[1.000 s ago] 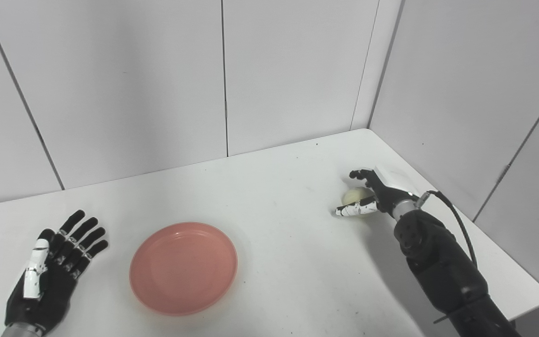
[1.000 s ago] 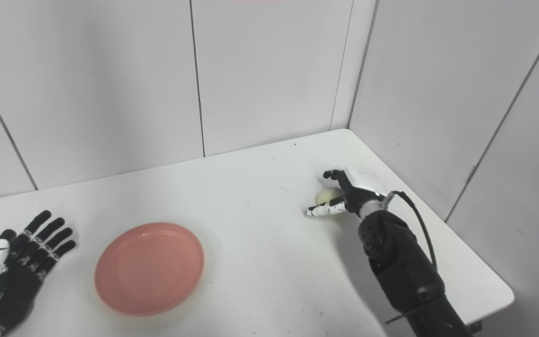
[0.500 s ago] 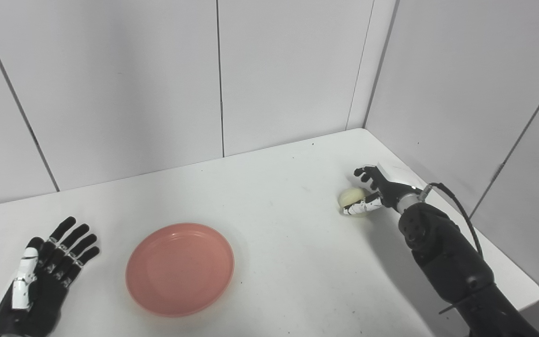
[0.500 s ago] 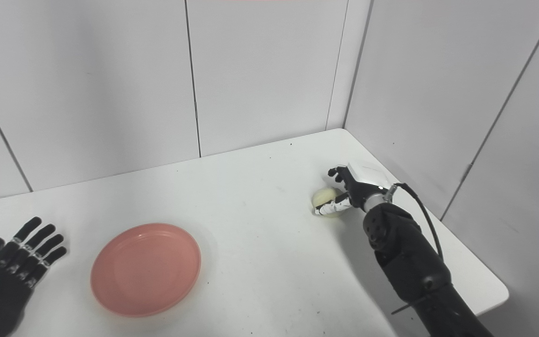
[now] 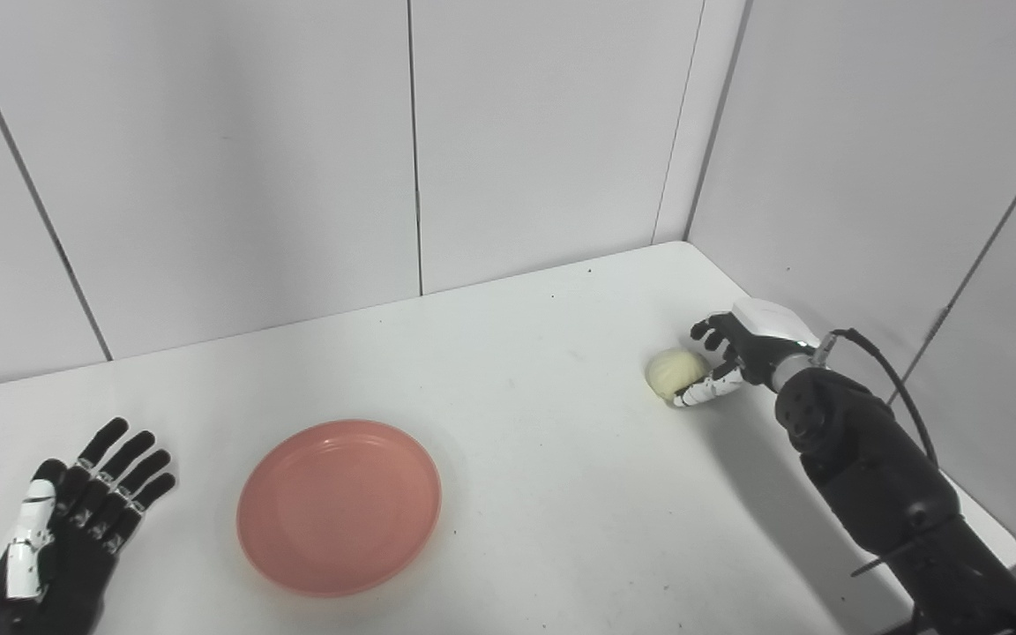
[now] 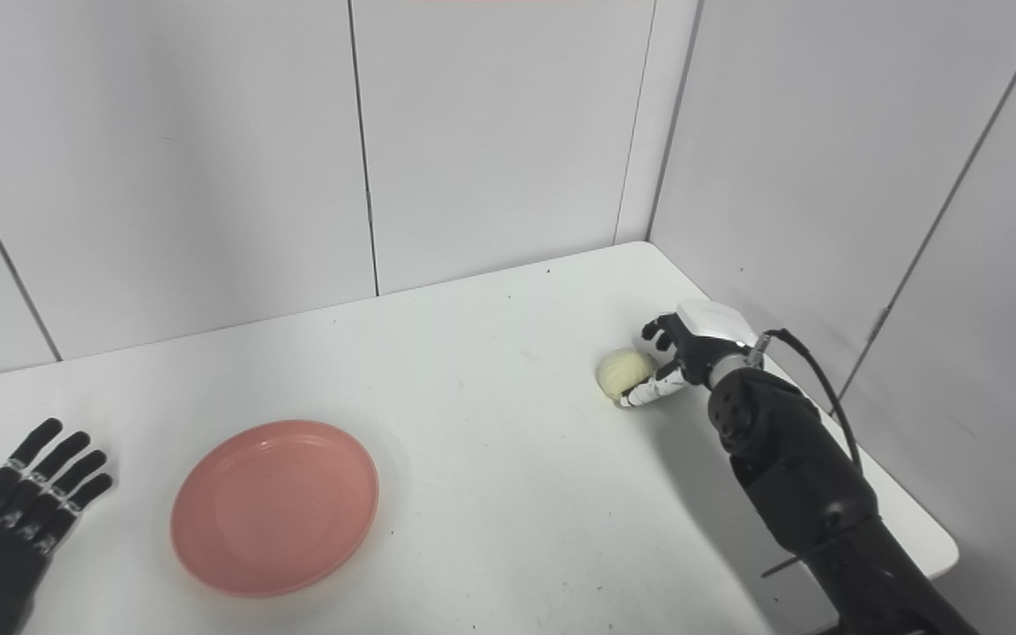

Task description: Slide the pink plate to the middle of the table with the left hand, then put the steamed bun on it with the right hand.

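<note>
The pink plate (image 5: 339, 504) lies flat on the white table (image 5: 526, 441), left of the middle near the front edge. The pale steamed bun (image 5: 672, 370) rests on the table at the right. My right hand (image 5: 731, 355) is just to the right of the bun. Its fingers are apart and curled, its thumb tip touches the bun's front right side, and it does not enclose the bun. My left hand (image 5: 67, 529) lies open and empty at the front left, well left of the plate. The bun (image 6: 621, 371) and the right hand (image 6: 683, 353) also show in the right eye view.
White wall panels close the table at the back and along the right side, close behind my right hand. A black cable (image 5: 878, 362) loops off the right wrist. The table's right front corner (image 5: 1006, 551) is near the right forearm.
My right hand has drawn back to the right, so its thumb no longer reaches across the bun's front. The bun stays about where it was. My left hand has slid a little toward the front edge.
</note>
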Available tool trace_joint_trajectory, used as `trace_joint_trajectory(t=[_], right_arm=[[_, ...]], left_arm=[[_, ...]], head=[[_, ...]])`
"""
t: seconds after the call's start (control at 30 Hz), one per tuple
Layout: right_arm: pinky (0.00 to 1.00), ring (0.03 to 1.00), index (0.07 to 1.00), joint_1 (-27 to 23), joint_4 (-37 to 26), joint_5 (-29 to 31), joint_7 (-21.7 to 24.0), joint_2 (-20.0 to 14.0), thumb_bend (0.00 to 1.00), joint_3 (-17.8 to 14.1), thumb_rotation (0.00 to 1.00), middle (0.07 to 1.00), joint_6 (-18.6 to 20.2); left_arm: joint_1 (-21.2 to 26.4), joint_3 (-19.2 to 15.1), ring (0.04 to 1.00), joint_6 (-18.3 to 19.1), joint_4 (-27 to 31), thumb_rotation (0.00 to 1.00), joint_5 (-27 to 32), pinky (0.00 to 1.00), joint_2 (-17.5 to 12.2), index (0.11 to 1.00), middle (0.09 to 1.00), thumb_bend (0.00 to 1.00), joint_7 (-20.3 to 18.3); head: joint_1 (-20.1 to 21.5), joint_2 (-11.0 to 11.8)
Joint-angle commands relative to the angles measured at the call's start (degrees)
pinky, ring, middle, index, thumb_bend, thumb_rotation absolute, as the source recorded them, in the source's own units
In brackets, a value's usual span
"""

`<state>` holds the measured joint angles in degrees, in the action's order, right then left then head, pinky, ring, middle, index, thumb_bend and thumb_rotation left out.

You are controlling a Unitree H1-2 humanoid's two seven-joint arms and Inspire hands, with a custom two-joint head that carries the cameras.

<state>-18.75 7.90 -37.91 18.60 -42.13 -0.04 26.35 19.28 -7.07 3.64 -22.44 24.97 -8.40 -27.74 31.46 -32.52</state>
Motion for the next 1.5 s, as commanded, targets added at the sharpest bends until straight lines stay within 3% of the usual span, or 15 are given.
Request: trace_joint_trajectory(t=[0.0, 0.07, 0.13, 0.3, 0.37, 0.43, 0.53, 0.57, 0.67, 1.2, 1.33, 1.47], right_arm=[[0.43, 0.499, 0.755, -2.66, 0.15, 0.78, -2.62, -1.11, 0.91, -0.75, 0.34, 0.583, -1.59], [0.37, 0.428, 0.752, -3.06, 0.94, 1.75, -3.08, -0.84, 0.91, -0.52, 0.33, 0.523, -2.02], [0.35, 0.420, 0.748, -3.50, 1.56, 2.61, -3.27, -0.70, 0.90, -0.22, 0.31, 0.518, -2.15], [0.41, 0.488, 0.734, -4.61, 2.60, 2.68, -3.34, -0.83, 0.90, 1.58, 0.31, 0.558, -1.59], [0.53, 0.611, 0.741, -4.94, 3.13, 2.97, -3.83, -0.67, 0.89, 1.85, 0.30, 0.667, -2.05], [0.55, 0.617, 0.721, -5.15, 4.04, 3.43, -5.50, -0.25, 0.87, 1.71, 0.25, 0.668, -3.39], [0.52, 0.566, 0.630, -5.39, 5.56, 4.19, -9.18, 0.37, 0.81, 1.26, 0.15, 0.611, -6.43], [0.45, 0.511, 0.547, -5.45, 5.94, 4.39, -10.31, 0.55, 0.64, 1.10, 0.06, 0.536, -7.26], [0.39, 0.468, 0.502, -5.79, 6.66, 4.81, -11.57, 0.51, 0.54, 1.23, 0.01, 0.481, -7.91], [0.35, 0.433, 0.526, -5.28, 4.80, 6.02, -11.39, -0.02, 0.52, 0.51, 0.00, 0.440, -6.09], [0.43, 0.488, 0.489, -4.28, 0.93, 6.83, -11.54, -0.46, 0.53, -0.65, 0.00, 0.486, -7.19], [0.39, 0.441, 0.523, -4.79, -4.36, 6.62, -10.21, -0.43, 0.52, -0.69, 0.00, 0.457, -5.69]], left_arm=[[-5.86, 0.11, 0.850, 4.35, -3.96, 0.94, -0.72, 0.85, -0.98, 0.863, 0.865, 0.45, 1.20], [-5.92, 0.14, 0.851, 4.41, -3.84, 0.93, -0.57, 0.85, -1.05, 0.862, 0.866, 0.45, 1.19], [-5.95, 0.19, 0.852, 4.43, -3.77, 0.93, -0.38, 0.85, -1.10, 0.862, 0.866, 0.45, 1.12], [-5.91, 0.39, 0.849, 4.48, -3.80, 0.92, -0.15, 0.84, -1.27, 0.862, 0.864, 0.45, 1.32], [-5.95, 0.50, 0.849, 4.52, -3.69, 0.93, -0.14, 0.84, -1.34, 0.862, 0.865, 0.45, 1.43], [-6.03, 0.51, 0.849, 4.59, -3.51, 0.93, -0.04, 0.84, -1.37, 0.861, 0.865, 0.45, 1.45], [-6.07, 0.47, 0.846, 4.54, -3.52, 0.93, 0.06, 0.84, -1.36, 0.858, 0.862, 0.45, 1.39], [-6.04, 0.46, 0.848, 4.54, -3.61, 0.93, 0.11, 0.84, -1.37, 0.859, 0.864, 0.45, 1.35], [-6.00, 0.51, 0.847, 4.57, -3.64, 0.93, 0.04, 0.84, -1.35, 0.857, 0.862, 0.45, 1.45], [-5.86, 0.94, 0.853, 3.74, -4.25, 0.93, -0.22, 0.85, -1.01, 0.864, 0.869, 0.45, 1.23], [-6.15, 1.69, 0.858, 2.65, -4.23, 0.92, -0.77, 0.86, -0.57, 0.866, 0.873, 0.47, 1.02], [-6.22, 2.51, 0.864, 2.21, -3.74, 0.92, -1.51, 0.86, 0.31, 0.879, 0.881, 0.48, 1.64]], head=[[-0.04, -0.18], [-0.06, -0.28], [-0.08, -0.36], [-0.06, -0.40], [-0.11, -0.49], [-0.11, -0.55], [-0.13, -0.64], [-0.13, -0.64], [-0.15, -0.62], [-1.62, -0.19], [-4.36, 0.34], [-6.92, 0.76]])
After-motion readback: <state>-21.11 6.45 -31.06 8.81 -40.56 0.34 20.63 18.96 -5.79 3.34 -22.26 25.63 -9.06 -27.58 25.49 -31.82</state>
